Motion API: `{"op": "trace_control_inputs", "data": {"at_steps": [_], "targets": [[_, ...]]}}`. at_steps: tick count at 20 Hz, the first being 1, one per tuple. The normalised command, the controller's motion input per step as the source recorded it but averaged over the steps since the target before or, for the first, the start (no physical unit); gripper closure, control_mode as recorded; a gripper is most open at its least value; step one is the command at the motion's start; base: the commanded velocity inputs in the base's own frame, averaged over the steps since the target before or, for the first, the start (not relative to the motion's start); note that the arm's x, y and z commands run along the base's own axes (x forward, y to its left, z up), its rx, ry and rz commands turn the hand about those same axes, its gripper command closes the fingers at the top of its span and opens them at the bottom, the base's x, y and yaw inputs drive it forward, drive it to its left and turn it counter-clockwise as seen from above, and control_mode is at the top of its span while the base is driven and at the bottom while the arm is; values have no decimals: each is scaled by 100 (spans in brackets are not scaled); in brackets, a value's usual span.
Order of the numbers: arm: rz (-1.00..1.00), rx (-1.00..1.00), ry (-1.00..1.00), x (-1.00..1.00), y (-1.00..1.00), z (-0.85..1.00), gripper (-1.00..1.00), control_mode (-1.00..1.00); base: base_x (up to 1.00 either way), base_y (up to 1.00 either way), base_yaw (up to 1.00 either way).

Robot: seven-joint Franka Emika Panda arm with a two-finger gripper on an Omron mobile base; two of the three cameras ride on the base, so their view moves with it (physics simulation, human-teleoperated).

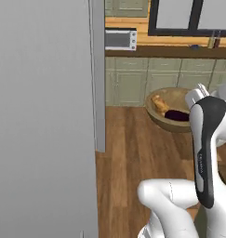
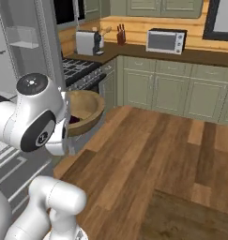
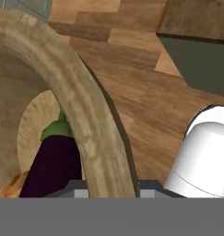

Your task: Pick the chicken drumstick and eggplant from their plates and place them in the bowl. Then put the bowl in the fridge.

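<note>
Two foods lie together inside the wooden bowl (image 1: 166,122): the chicken drumstick (image 1: 160,103), golden and lumpy, toward the left of the hollow in the left base view, and the eggplant (image 1: 178,115), dark purple and nearly black, just beside it on the right. The bowl hangs in the air above the wood plank floor (image 1: 133,153), carried at its rim by the arm, whose white and dark links cover the bowl's right edge in that view. In the hand view the thick tan rim of the bowl sweeps up from the bottom edge, right where the gripper (image 3: 109,186) sits, so the gripper appears clamped on the rim, though its tips are hidden at the frame's lower edge. There the eggplant shows its green cap pointing upward, with a sliver of the drumstick at the lower left corner. To the left in the left base view stands the fridge (image 1: 44,116), its light-grey panel very close to the camera. Beyond the bowl run green-grey cabinets (image 1: 147,81) under a wooden counter that carries a microwave (image 1: 120,39). The right base view shows the bowl's rim near a stove (image 2: 80,70), with a toaster (image 2: 87,42) and a knife block (image 2: 120,36) on the counter behind.
</note>
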Motion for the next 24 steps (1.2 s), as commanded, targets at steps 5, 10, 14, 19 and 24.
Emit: {"op": "trace_control_inputs", "data": {"at_steps": [5,10,14,19,24], "targets": [[0,0,0,0,0,0,100,100,79,-51,68],[0,0,0,0,0,0,100,100,98,-75,43],[0,0,0,0,0,0,100,100,100,-18,14],[0,0,0,0,0,0,100,100,90,14,-4],[0,0,0,0,0,0,100,100,14,4,19]]}}
